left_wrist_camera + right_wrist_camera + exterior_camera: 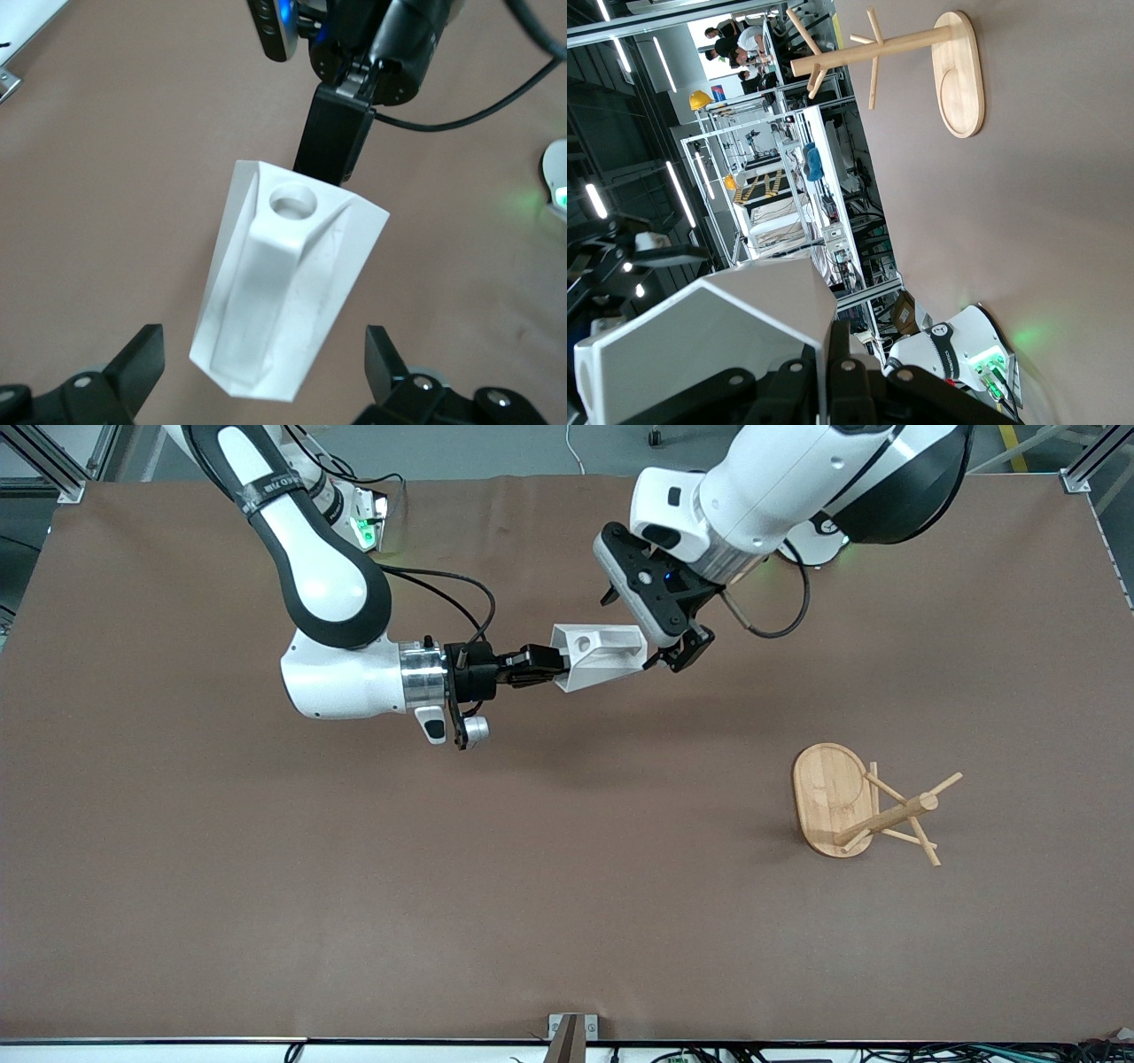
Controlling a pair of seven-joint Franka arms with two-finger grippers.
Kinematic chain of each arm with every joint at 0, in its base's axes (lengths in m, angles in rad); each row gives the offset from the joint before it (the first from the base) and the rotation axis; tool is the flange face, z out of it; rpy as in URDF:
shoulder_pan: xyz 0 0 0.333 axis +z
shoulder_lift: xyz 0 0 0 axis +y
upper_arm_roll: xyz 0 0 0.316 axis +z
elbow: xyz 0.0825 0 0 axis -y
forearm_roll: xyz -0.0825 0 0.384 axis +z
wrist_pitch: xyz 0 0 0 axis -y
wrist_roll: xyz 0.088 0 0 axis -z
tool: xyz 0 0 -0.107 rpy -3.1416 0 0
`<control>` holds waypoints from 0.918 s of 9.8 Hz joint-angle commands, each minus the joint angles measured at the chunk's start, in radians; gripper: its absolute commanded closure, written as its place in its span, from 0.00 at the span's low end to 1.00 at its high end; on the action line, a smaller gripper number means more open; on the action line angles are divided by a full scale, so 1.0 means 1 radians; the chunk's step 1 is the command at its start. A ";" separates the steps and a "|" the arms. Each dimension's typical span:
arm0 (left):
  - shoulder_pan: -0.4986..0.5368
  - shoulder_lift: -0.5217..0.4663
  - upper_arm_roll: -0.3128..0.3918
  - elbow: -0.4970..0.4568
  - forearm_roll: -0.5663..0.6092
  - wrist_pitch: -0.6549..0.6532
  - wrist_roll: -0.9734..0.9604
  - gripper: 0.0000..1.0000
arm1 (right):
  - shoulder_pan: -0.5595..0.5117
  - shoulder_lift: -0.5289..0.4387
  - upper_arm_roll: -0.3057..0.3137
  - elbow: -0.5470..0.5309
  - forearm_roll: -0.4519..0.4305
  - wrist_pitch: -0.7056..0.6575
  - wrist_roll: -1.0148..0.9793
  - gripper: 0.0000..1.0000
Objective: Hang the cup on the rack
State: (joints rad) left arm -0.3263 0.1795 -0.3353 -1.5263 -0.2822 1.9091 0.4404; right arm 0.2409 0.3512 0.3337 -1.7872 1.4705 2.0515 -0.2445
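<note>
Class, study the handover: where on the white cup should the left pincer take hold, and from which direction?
Judging by the views, grip the cup across its tapering body near the free end. The right pincer holds the opposite end; the handle's hole must stay clear. The left pincer, fingers open, already straddles it, so closing in from above looks best.

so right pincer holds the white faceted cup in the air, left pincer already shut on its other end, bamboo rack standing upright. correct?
Not quite: the left pincer is open, fingers either side of the white faceted cup, as the left wrist view shows. The right pincer does hold it, and the bamboo rack stands upright.
</note>
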 commanded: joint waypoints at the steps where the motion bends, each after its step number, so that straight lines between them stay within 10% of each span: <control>1: -0.004 0.049 -0.004 -0.006 -0.008 0.008 0.093 0.00 | 0.001 -0.015 0.022 -0.012 0.040 0.029 -0.001 0.99; 9: -0.031 0.084 -0.017 -0.029 -0.002 0.005 0.149 0.05 | 0.001 -0.024 0.022 -0.014 0.057 0.029 0.001 0.99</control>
State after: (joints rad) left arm -0.3421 0.2284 -0.3484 -1.5287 -0.2822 1.9088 0.5681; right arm 0.2428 0.3511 0.3503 -1.7940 1.4839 2.0733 -0.2448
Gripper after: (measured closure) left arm 0.040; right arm 0.960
